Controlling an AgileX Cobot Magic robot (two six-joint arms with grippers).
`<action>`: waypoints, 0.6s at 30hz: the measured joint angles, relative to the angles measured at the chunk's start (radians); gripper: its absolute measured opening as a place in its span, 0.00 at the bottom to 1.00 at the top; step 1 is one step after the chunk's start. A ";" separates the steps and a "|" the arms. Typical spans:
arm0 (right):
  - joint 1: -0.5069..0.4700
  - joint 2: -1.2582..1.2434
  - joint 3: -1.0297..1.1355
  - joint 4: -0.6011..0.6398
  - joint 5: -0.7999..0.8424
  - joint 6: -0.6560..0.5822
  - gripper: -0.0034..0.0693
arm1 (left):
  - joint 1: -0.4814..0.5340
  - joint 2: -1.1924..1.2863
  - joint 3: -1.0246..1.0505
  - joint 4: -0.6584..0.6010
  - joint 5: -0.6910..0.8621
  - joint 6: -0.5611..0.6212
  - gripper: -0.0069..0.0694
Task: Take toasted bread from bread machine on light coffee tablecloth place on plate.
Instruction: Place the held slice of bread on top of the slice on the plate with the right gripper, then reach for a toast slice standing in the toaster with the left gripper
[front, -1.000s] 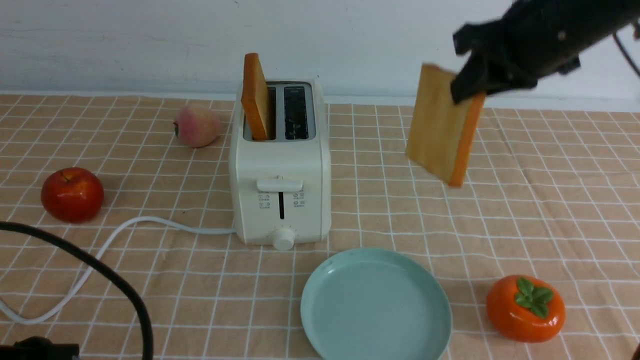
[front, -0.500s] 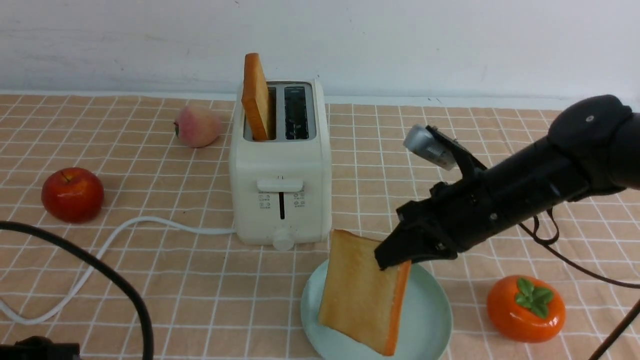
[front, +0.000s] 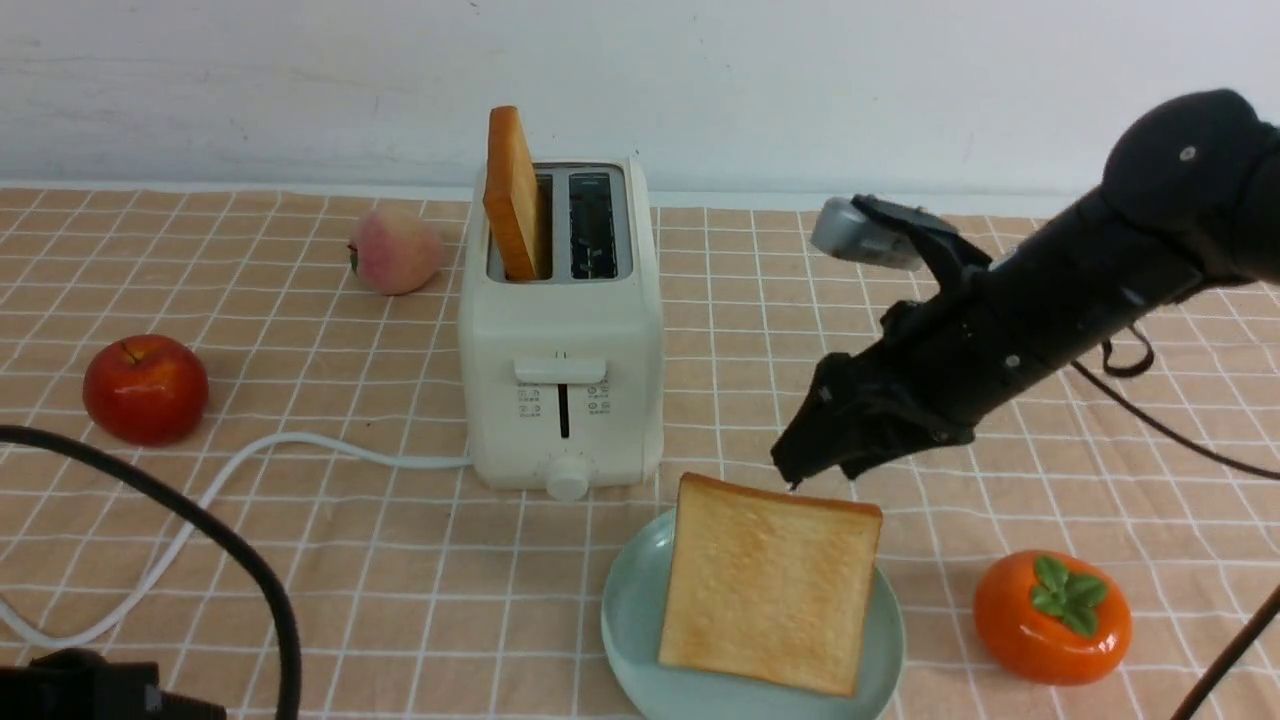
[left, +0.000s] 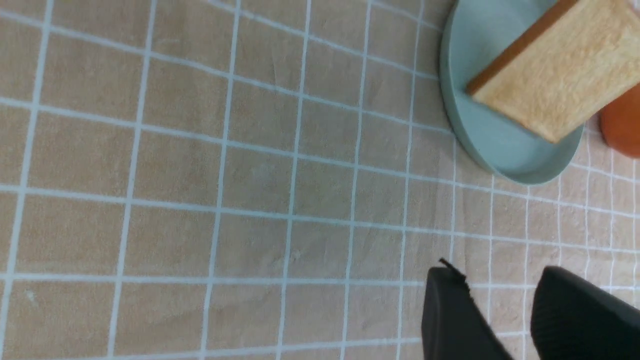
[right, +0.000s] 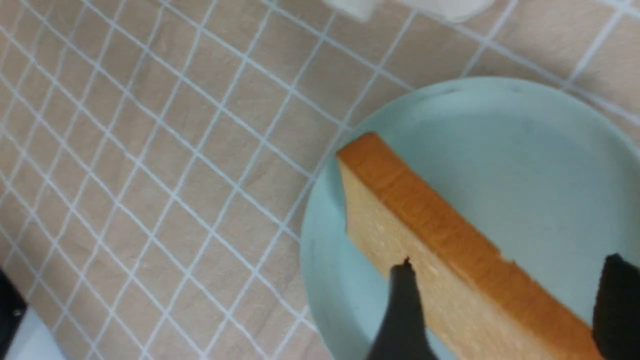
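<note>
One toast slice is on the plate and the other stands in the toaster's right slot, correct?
No: the front view shows the second slice in the toaster's left slot; its right slot is empty. The first slice is on the plate.

One golden-tan toast slice (front: 770, 588) stands tilted on the pale mint-blue plate (front: 625, 612), covering most of it, with one darker crust edge toward the bread machine (front: 560, 360). Second slice (front: 513, 192) stands upright, half out of the cream-white machine's left slot. Plate sits just front-right of machine, both on the white-gridded light coffee tablecloth (front: 400, 560).
</note>
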 joint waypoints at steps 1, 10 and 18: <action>0.000 0.000 -0.030 -0.038 0.009 0.029 0.81 | 0.000 0.000 0.000 0.000 -0.022 0.011 0.40; -0.001 -0.014 -0.204 -0.065 0.025 0.097 0.86 | 0.000 0.001 0.000 -0.001 -0.303 0.032 0.40; 0.000 -0.102 -0.216 -0.121 0.032 0.141 0.71 | 0.000 0.066 0.000 -0.001 -0.339 0.044 0.40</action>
